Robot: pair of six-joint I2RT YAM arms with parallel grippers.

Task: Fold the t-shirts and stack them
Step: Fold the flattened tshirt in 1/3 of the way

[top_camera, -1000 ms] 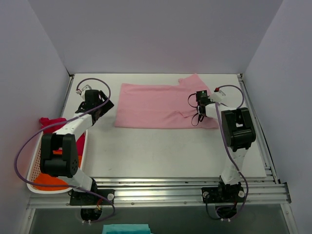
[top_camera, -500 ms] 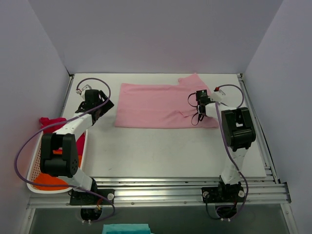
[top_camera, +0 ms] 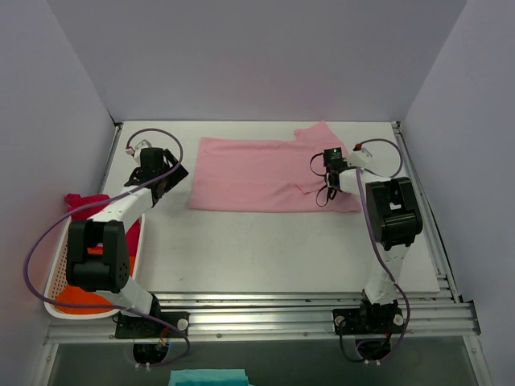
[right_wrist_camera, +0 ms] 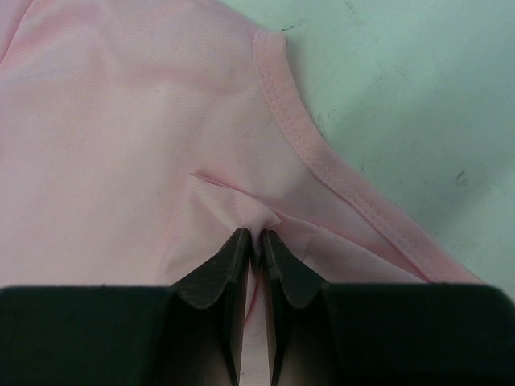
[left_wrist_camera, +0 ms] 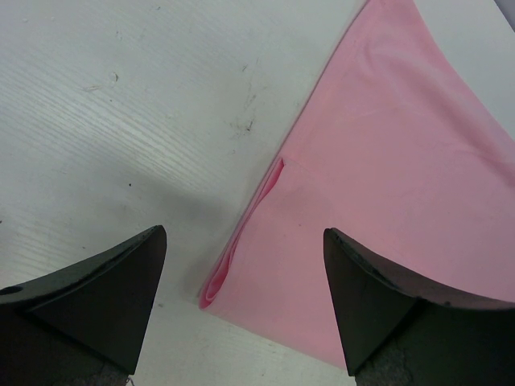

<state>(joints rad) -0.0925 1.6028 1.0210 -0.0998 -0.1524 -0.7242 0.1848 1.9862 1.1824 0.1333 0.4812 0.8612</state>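
The light pink t-shirt (top_camera: 249, 173) lies flat across the far middle of the table, one sleeve (top_camera: 322, 133) pointing to the back right. My right gripper (top_camera: 328, 190) (right_wrist_camera: 253, 236) is down on its right part, shut on a small pinched ridge of the pink cloth (right_wrist_camera: 121, 121), close to the stitched hem (right_wrist_camera: 322, 153). My left gripper (top_camera: 164, 177) (left_wrist_camera: 243, 235) hovers open just left of the shirt's near-left corner (left_wrist_camera: 213, 293), nothing between its fingers. A magenta-red t-shirt (top_camera: 84, 203) and an orange t-shirt (top_camera: 76, 299) lie in the basket.
A white mesh basket (top_camera: 55, 265) stands at the table's left edge beside the left arm. White walls close in the table on the left, back and right. A teal cloth (top_camera: 209, 378) shows below the front rail.
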